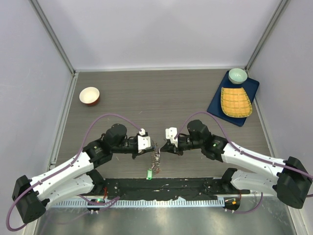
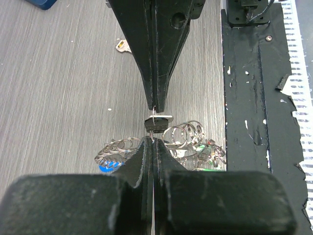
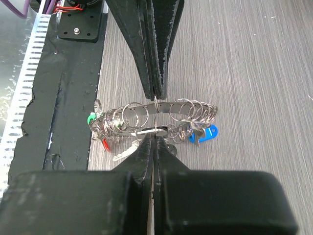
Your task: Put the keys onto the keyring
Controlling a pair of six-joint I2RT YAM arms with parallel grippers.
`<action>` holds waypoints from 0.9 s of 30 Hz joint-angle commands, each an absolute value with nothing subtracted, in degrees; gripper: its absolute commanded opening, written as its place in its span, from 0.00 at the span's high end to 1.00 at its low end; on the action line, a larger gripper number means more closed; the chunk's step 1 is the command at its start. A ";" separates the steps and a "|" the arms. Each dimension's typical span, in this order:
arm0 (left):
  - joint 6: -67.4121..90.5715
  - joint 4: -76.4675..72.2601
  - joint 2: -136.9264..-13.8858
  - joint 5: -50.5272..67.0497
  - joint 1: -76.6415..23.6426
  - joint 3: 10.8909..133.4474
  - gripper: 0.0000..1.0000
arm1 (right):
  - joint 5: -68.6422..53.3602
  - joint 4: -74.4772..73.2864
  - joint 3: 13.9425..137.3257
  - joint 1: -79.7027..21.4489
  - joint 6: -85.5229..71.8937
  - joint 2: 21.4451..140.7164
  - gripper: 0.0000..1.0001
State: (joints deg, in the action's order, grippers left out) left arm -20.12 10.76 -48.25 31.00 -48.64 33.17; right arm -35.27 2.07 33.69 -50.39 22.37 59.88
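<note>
Near the 6 o'clock edge of the counter [image 1: 161, 93] the left pincer [image 2: 154, 142] and right pincer [image 3: 154, 137] meet, both shut tight on the keyring [image 3: 142, 108], which already carries many keys [image 3: 203, 134], while one loose key [image 2: 122, 45], at 11 o'clock in the left wrist view, seems left to thread.

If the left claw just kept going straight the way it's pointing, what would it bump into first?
Almost at once, the small dark-headed key at the tips of the left gripper, and right behind it the right gripper, which points straight back. Depth is unclear, but they look nearly tip to tip.
</note>
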 commanded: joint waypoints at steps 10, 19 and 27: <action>-20.39 6.77 -48.51 32.43 -48.87 33.66 1.00 | -35.77 4.57 35.86 -50.80 22.94 61.00 0.99; -20.22 6.77 -48.95 33.22 -48.87 33.75 1.00 | -35.68 5.01 36.03 -50.71 23.03 61.35 0.99; -20.22 6.85 -48.78 33.31 -48.87 33.75 1.00 | -34.01 4.66 36.12 -50.71 23.03 61.44 0.99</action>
